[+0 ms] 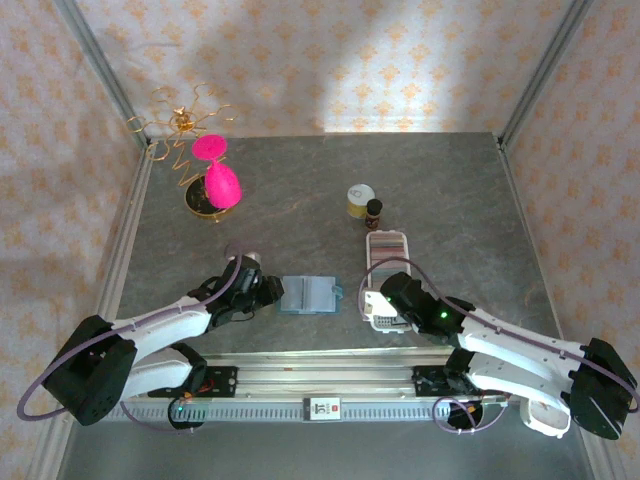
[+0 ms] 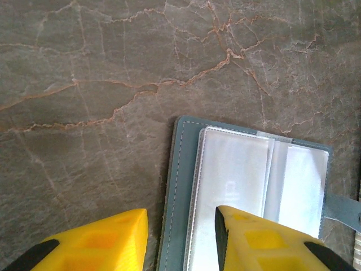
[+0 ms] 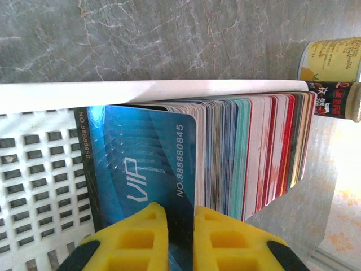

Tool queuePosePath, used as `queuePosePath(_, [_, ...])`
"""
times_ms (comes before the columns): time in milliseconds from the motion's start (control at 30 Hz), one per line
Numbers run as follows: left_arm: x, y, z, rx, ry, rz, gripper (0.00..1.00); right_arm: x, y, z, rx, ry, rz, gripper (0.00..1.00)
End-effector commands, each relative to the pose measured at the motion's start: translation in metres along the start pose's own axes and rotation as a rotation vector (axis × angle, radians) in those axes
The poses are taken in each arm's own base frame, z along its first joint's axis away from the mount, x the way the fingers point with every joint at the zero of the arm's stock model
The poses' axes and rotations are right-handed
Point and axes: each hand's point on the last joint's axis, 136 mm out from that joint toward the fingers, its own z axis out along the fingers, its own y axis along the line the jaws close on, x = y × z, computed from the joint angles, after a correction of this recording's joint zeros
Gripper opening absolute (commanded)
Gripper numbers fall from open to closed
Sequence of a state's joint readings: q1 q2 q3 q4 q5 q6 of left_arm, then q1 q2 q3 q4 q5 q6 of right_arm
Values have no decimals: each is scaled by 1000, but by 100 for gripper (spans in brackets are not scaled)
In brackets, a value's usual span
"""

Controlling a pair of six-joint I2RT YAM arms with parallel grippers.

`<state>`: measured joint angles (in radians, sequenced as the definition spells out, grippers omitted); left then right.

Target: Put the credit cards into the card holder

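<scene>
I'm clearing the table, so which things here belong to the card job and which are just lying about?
Job: cards, blue card at the right tool, holder, tray.
Lying about: can, bottle, pink glass, gold wire stand.

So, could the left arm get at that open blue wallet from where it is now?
Probably yes. The left end effector hangs right at the card holder, its open fingers astride the holder's edge, one over the holder, one over bare table. Nothing lies between them.
</scene>
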<state>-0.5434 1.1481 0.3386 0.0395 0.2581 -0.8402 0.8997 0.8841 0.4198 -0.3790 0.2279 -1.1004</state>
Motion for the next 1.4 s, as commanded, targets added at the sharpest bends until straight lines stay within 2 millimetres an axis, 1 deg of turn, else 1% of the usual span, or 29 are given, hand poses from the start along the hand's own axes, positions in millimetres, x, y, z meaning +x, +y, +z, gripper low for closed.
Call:
queuePosePath(0, [-2, -9, 1, 29, -6, 2, 38, 0, -25, -9, 83, 14, 46, 14])
queuePosePath(533, [-1, -10, 2, 28, 0, 9, 38, 1, -30, -16, 84, 13, 50, 12])
queuePosePath(633, [0, -10, 2, 26, 0, 10, 38, 1, -29, -17, 79, 14, 52, 10])
queuePosePath(733, [0, -10, 2, 27, 0, 10, 38, 2, -28, -18, 71, 16, 53, 5])
queuePosePath(800, [0, -9, 2, 24, 1, 12, 38, 1, -29, -20, 67, 14, 55, 3])
queuePosePath(900, [0, -9, 2, 25, 1, 13, 38, 0, -30, -25, 56, 7, 73, 0])
queuePosePath(1133, [1, -11, 2, 29, 5, 19, 38, -2, -26, -36, -3, -14, 100, 0])
queuePosePath(1267, [1, -11, 1, 30, 6, 20, 38, -10, -26, -49, -52, -65, 120, 0])
queuePosePath(1367, [0, -12, 1, 27, 4, 26, 38, -24, -35, -65, -74, -136, 176, 0])
